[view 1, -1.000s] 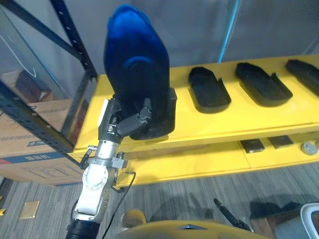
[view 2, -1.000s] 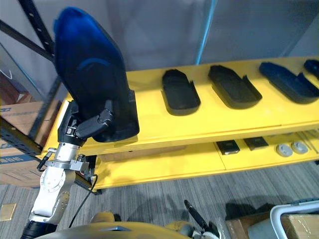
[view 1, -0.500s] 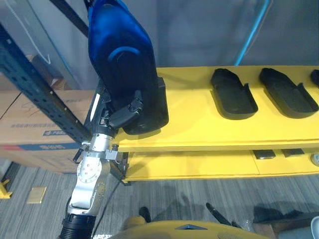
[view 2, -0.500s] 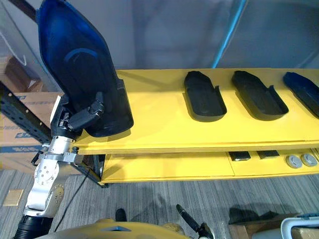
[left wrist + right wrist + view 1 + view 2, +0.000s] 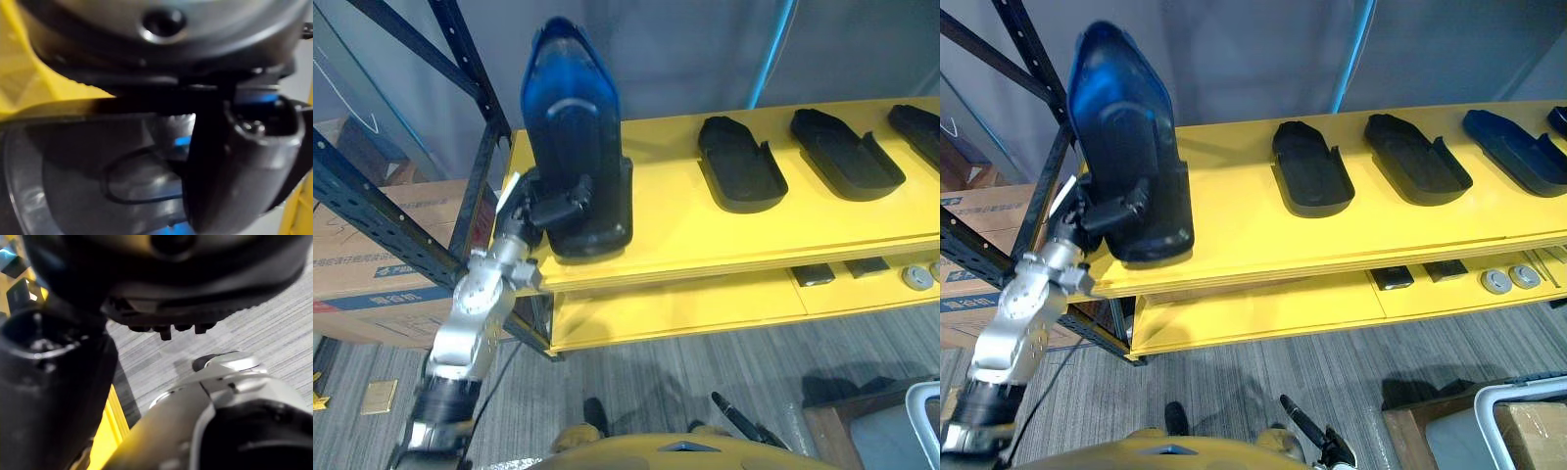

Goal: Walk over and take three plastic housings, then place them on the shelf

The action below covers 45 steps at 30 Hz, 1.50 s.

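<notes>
My left hand [image 5: 555, 209] is shut on a tall dark blue plastic housing [image 5: 574, 127], thumb across its front. The housing is held tilted just above the left end of the yellow shelf [image 5: 685, 235], near the front edge. In the left wrist view the thumb [image 5: 234, 171] presses on the housing's glossy surface [image 5: 98, 176]. Four more dark housings lie flat on the shelf to the right [image 5: 739, 176], [image 5: 847, 155], [image 5: 915, 127]. My right hand [image 5: 49, 396] hangs low over the floor, away from the shelf.
A dark blue rack upright [image 5: 372, 211] and cardboard boxes [image 5: 372, 284] stand left of the shelf. The lower yellow board [image 5: 1263, 313] carries small parts [image 5: 1508, 279]. A white-framed cart with a box [image 5: 1518, 431] sits at the lower right.
My left arm has reached further out and brought the housing lower and more upright, down to just above the shelf's left end. The whole view has also shifted, so the camera moved.
</notes>
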Available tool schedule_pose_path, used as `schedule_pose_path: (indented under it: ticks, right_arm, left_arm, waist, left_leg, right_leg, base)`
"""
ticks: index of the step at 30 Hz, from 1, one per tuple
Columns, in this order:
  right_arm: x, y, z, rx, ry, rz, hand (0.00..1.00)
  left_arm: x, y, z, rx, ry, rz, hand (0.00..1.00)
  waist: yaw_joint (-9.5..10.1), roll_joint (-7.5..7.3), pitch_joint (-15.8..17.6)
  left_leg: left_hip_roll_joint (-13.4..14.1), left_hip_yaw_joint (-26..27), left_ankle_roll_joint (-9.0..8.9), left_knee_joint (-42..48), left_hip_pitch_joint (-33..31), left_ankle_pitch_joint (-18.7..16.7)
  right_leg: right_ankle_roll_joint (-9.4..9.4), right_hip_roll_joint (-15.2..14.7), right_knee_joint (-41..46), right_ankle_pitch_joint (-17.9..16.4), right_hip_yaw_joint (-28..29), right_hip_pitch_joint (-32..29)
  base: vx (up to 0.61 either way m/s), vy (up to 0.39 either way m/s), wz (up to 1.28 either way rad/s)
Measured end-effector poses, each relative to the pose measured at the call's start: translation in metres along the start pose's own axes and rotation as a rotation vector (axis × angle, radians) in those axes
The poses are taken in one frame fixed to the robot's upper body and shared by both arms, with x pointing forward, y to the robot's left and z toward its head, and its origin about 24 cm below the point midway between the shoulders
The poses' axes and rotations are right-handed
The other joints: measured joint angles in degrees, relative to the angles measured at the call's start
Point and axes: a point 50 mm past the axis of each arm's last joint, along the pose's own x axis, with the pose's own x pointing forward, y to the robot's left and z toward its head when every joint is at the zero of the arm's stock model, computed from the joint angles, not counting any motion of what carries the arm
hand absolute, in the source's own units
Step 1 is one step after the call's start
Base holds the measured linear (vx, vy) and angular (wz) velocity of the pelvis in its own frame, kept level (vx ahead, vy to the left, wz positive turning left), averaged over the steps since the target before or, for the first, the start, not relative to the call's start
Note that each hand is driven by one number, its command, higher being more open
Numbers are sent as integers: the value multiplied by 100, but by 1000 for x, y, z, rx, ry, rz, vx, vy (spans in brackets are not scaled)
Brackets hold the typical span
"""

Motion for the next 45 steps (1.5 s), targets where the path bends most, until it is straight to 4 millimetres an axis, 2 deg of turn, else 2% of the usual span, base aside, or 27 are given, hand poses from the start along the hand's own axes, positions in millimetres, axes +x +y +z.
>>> schedule_pose_path:
  ticks: [4, 8, 13, 18, 25, 32, 40, 45]
  right_arm:
    - [1, 4, 13, -37, -62, 42, 100]
    - [1, 5, 17, -61, -79, 60, 100]
    - [3, 4, 27, -90, -105, 69, 100]
    - [5, 10, 42, -90, -144, 89, 100]
    - [5, 16, 54, -95, -174, 125, 100]
    - [6, 19, 56, -55, -175, 147, 100]
    - [6, 19, 57, 15, -167, 145, 100]
    - [6, 18, 57, 25, -167, 143, 100]
  left_arm:
    - [18, 21, 20, 8, -40, 48, 0]
    - [31, 32, 23, -17, -16, 90, 0]
    - [33, 42, 4, -77, 112, 100, 0]
    - [37, 46, -14, -102, 237, 101, 0]
    - [44, 36, -18, -179, 284, 45, 0]
    - [51, 27, -20, -207, 285, 20, 0]
    - [66, 21, -7, -190, 270, 13, 0]
    - [70, 22, -7, -190, 289, 29, 0]
  waist:
    - [-32, 1, 58]
    - [-49, 13, 82]
    - [-68, 92, 208]
    - [-71, 80, 365]
    - [-87, -24, 556]
    - [-188, -23, 592]
    - [-208, -29, 809]
    - [-209, -58, 831]
  left_leg:
    - [2, 139, -2, -1, 2, -4]
    - [9, 176, -5, -2, 15, -5]
    - [10, 205, -11, -1, 40, -9]
    - [17, 206, -19, 10, -20, 7]
    - [11, 199, 31, 23, -26, 43]
    - [13, 226, 30, 24, -9, 42]
    - [24, 314, 9, 23, 1, 26]
    - [25, 329, 25, 24, 11, 36]
  right_leg:
    - [-2, -3, 80, -1, 162, -125]
    - [-2, 0, 91, -1, 206, -138]
    - [-1, 1, 126, -1, 249, -147]
    - [-3, 6, 200, -3, 263, -252]
    - [-3, 5, 212, -3, 270, -260]
    - [-6, 6, 214, -5, 292, -261]
    - [-2, 13, 290, -4, 387, -344]
    - [-1, 14, 290, -3, 410, -342]
  base:
    - [19, 32, -15]
    - [4, 20, -6]
    - [1, 10, -3]
    - [0, 0, 0]
    - [0, 0, 0]
    - [4, 8, -2]
    - [-6, 8, -5]
    - [4, 4, -1]
